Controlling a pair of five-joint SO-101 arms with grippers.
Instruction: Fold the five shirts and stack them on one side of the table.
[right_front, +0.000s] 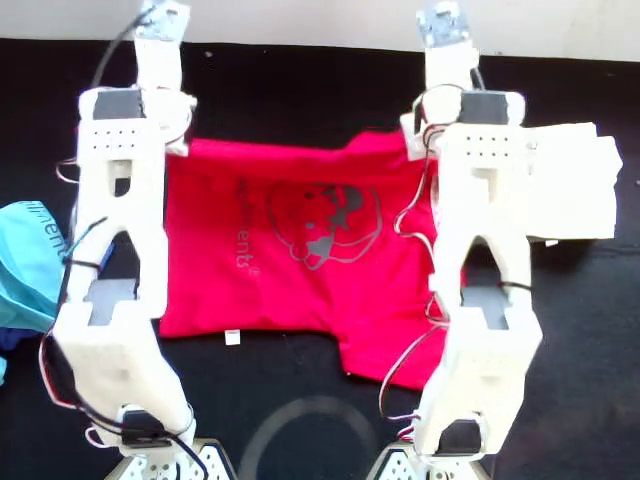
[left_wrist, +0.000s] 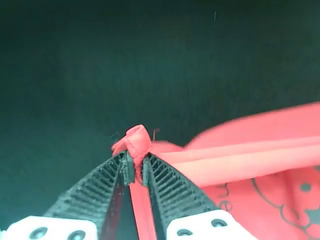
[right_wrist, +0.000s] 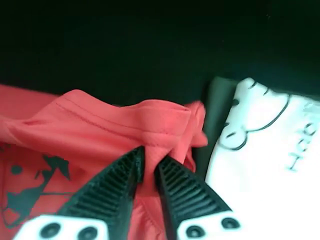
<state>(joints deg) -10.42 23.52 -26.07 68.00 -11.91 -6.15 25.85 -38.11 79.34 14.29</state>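
The red shirt lies spread print-side up across the middle of the black table, between the two arms. Its dark graphic faces upward. One sleeve sticks out at the near edge, close to the right arm. A small white tag sits at the near hem.

Left claw: closed. Its ribbed jaws pinch a bunched corner of the red shirt, and a knob of fabric pokes out above the tips. The cloth runs away from the pinch in long folds over the table. In the high view the left arm stands at the shirt's far corner on that side.

Right claw: fully closed. A raised fold of the red shirt sits between the tips, at a stitched edge. The fabric there is rucked up off the table.

A folded white shirt with dark line print lies at the right side of the table, just beside the gripped corner. In the right wrist view the white shirt is close to the red fabric, with a dark strip of table between them.

A crumpled light blue shirt rests at the table's left edge, beyond the left arm and apart from the red shirt.
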